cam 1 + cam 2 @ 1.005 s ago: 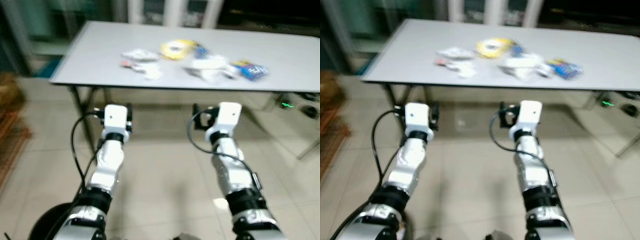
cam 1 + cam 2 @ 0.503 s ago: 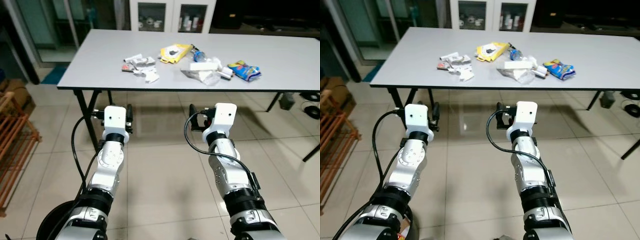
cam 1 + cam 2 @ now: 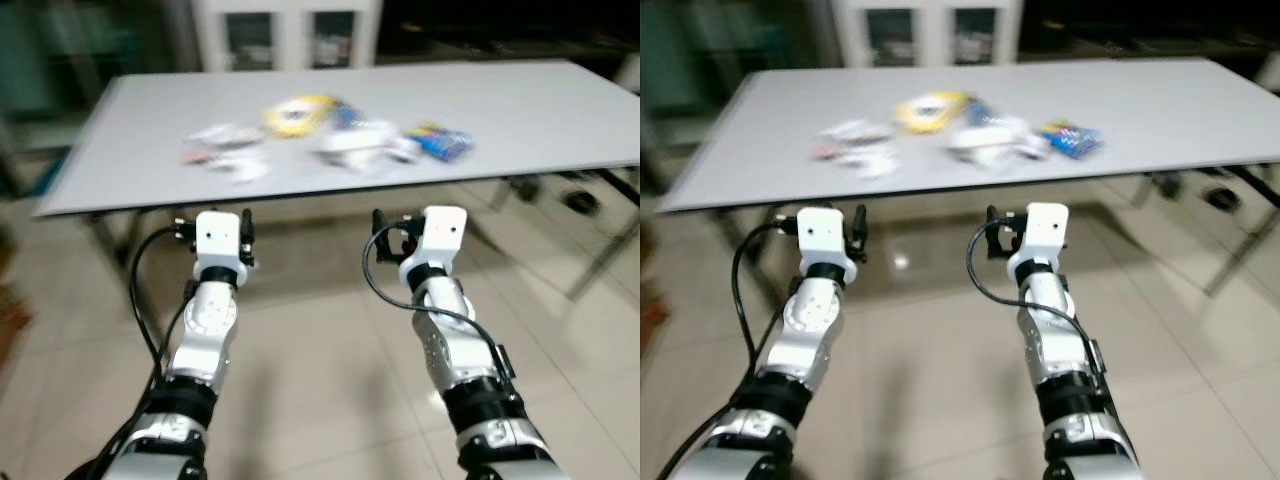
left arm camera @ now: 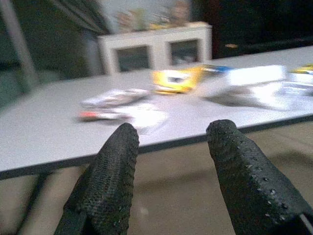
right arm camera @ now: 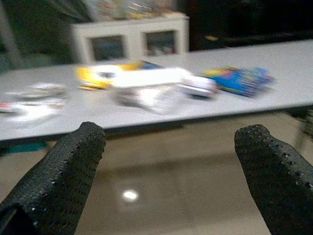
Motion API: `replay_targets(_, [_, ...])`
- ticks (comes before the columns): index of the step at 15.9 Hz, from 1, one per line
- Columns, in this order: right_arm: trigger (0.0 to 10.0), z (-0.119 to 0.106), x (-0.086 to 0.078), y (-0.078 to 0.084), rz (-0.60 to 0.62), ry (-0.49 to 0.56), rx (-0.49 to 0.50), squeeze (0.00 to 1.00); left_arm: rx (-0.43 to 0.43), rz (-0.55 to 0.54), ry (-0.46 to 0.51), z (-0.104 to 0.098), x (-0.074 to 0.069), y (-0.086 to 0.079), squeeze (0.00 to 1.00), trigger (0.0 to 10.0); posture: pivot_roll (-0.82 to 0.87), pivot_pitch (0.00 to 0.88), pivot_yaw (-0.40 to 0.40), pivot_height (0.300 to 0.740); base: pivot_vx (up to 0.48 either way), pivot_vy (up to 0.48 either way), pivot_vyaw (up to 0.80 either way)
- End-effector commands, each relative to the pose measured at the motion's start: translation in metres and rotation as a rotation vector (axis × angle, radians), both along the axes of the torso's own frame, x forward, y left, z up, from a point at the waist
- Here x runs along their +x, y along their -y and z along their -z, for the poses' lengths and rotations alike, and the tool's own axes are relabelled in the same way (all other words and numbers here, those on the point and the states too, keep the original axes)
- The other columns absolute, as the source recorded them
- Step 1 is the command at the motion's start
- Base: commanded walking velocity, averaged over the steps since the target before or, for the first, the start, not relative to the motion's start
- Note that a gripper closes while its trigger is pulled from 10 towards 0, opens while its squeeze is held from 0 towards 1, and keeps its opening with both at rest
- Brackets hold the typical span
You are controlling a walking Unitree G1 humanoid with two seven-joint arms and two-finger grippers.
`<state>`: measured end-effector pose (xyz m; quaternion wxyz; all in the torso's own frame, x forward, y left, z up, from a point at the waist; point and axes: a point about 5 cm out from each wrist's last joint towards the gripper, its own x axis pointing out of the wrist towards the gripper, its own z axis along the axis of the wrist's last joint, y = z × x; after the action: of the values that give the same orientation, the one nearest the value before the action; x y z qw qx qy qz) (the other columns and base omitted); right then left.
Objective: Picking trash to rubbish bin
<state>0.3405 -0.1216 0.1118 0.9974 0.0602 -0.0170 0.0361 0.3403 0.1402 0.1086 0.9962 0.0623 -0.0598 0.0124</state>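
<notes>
Trash lies in a loose row on the grey table [image 3: 560, 120]: white wrappers [image 3: 222, 160], a yellow packet [image 3: 297, 113], a white crumpled bag [image 3: 360, 145] and a blue packet [image 3: 440, 142]. The picture is blurred. Both arms are held out in front of me, a little above the table top's height and short of its front edge. In the left wrist view my left gripper [image 4: 173, 132] stands open and holds nothing, with the wrappers [image 4: 122, 105] and the yellow packet [image 4: 173, 81] beyond it. My right gripper [image 5: 171, 132] is open wide and holds nothing, facing the white bag [image 5: 151, 85] and the blue packet [image 5: 239, 78].
A white cabinet with glass doors [image 3: 290, 35] stands behind the table. A black table leg [image 3: 600, 255] slants down at the right, with dark objects [image 3: 580, 200] on the floor under the table. Pale tiled floor [image 3: 320, 380] lies between me and the table.
The whole picture has shifted to the left and blurred, so the camera has moved. Both arms keep the same pose and both grippers stay open.
</notes>
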Motion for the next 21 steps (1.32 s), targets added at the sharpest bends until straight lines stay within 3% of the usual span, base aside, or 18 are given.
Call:
replay_targets(1, [10.0, -0.002, 0.0018, -0.0007, 0.0, -0.003, 0.011, 0.0, 0.007, 0.01, 0.002, -0.0024, 0.0012, 0.0015, 0.0, 10.0, 0.01, 0.009, -0.047, 0.716, 0.375, 0.0, -0.8])
replay_targets(5, [10.0, -0.0026, 0.0011, -0.0017, -0.008, 0.006, -0.006, 0.0, 0.01, 0.004, 0.003, -0.002, 0.0006, 0.0014, 0.0, 10.0, 0.01, 0.018, -0.052, 0.716, 0.37, 0.0, -0.2])
replay_targets(9, [10.0, -0.0025, 0.0012, -0.0025, -0.021, 0.004, -0.034, 0.0, 0.027, -0.006, 0.008, -0.0023, 0.0003, 0.0009, 0.0, 10.0, 0.01, 0.022, -0.053, 0.716, 0.0, 0.0, 0.0])
replay_targets(11, [10.0, 0.0001, 0.0009, -0.0049, -0.031, -0.009, -0.085, 0.0, 0.037, -0.013, 0.009, -0.0028, 0.001, 0.0004, 0.0, 10.0, 0.01, 0.022, -0.052, 0.716, 0.0, -0.338, 0.7])
replay_targets(15, [10.0, 0.0011, 0.0007, -0.005, -0.035, -0.016, -0.077, 0.0, 0.037, -0.018, 0.005, -0.0023, 0.0013, 0.0002, 0.0, 10.0, 0.01, 0.021, -0.051, 0.716, 0.0, -0.415, 0.8])
replay_targets(21, [10.0, 0.001, 0.0009, -0.0041, -0.025, -0.02, -0.051, 0.0, 0.035, -0.018, -0.003, -0.0016, 0.0016, -0.0002, 0.0, 10.0, 0.01, 0.022, -0.048, 0.716, 0.0, -0.047, 0.0])
